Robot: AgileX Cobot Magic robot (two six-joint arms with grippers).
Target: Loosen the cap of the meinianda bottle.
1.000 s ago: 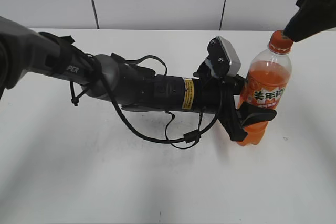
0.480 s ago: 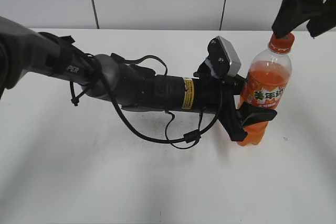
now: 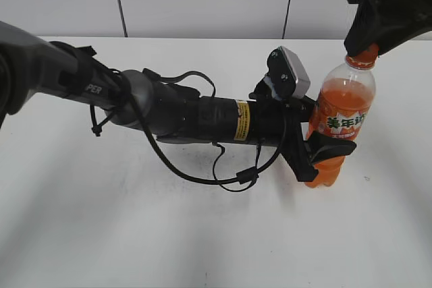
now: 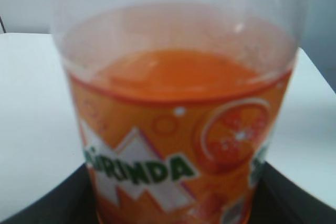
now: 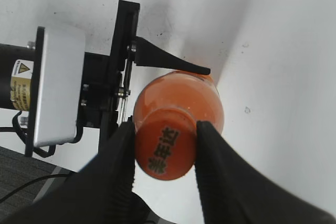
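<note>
A: Where's the meinianda bottle (image 3: 340,121) standing?

B: Upright on the white tabletop (image 3: 135,220), toward the right side of the exterior view, partly filled with orange soda. The left gripper (image 3: 322,150) reaches in from the left, its long black arm lying low across the tabletop, and its jaws are clamped on the bottle's lower body, at and just under the label.

A: And the left wrist view?

B: Filled almost wholly by the bottle (image 4: 178,129): clear plastic above the soda line, then the orange-and-white label with green lettering. Dark jaw parts sit at both bottom corners, pressed to the bottle's sides.

A: What about the cap (image 5: 165,149)?

B: Orange, with Chinese characters on its top, still on the neck. In the right wrist view the right gripper (image 5: 164,150) comes down from above, and its two black fingers (image 5: 118,156) sit tight on opposite sides of the cap, so those jaws are closed on it.

A: Visible from outside?

B: Partly hidden; a good part of the orange (image 3: 364,55) shows beneath the right gripper (image 3: 368,38).
</note>
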